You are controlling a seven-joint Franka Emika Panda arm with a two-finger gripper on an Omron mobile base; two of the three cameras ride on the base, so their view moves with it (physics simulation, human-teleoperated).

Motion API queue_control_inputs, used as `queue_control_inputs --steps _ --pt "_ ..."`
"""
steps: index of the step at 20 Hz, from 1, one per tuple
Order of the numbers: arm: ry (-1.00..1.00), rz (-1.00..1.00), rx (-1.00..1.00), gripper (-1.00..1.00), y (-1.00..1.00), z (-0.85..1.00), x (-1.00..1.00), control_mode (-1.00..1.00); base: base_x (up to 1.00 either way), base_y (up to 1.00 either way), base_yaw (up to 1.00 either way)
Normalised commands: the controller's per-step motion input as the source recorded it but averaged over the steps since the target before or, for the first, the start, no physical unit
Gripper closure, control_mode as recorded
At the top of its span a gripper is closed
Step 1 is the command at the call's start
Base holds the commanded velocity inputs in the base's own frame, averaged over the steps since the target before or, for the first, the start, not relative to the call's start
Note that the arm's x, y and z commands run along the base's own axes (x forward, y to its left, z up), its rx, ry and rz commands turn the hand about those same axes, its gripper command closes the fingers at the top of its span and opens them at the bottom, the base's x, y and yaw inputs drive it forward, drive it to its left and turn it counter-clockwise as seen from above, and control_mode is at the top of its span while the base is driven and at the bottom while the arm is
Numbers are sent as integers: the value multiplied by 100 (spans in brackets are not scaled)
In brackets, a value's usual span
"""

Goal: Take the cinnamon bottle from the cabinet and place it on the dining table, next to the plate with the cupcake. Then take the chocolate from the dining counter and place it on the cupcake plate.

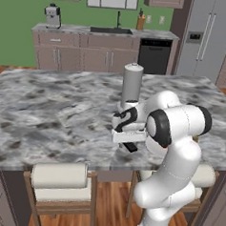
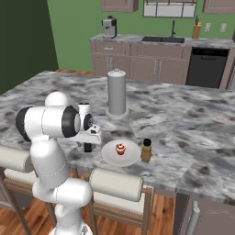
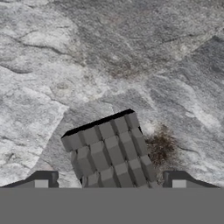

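The chocolate (image 3: 109, 151), a black segmented bar, lies flat on the dining table's marble (image 3: 65, 65) and slightly askew in the hand view. My gripper (image 3: 109, 181) is open and straddles it, one fingertip (image 3: 41, 180) on each side with a small gap, not touching. From the base views the gripper (image 2: 88, 146) points down at the near edge of the dining table (image 2: 183, 128). To its right sits the white plate (image 2: 108, 155) with the cupcake (image 2: 120, 148). The amber cinnamon bottle (image 2: 146, 150) stands upright just right of the plate.
A tall grey paper-towel cylinder (image 2: 116, 92) stands on the marble just behind the gripper. Padded stools (image 2: 117, 183) are tucked under the table's near edge. Across the room runs a worktop with a sink (image 1: 111, 31) and a coffee machine (image 1: 53, 15).
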Motion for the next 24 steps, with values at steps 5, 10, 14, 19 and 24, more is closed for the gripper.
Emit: queue_control_inputs --steps 5,10,14,19,24 --pt "2 0 1 100 -8 -37 -8 -100 0 0 0" --pt "5 0 0 100 -5 -33 -22 -100 0 0 0" --pt "-2 0 0 100 -13 -7 -21 -100 0 0 0" --pt "-17 0 -1 100 -16 16 -31 -100 0 0 0" --pt "-18 0 0 100 -26 33 -34 -100 0 0 0"
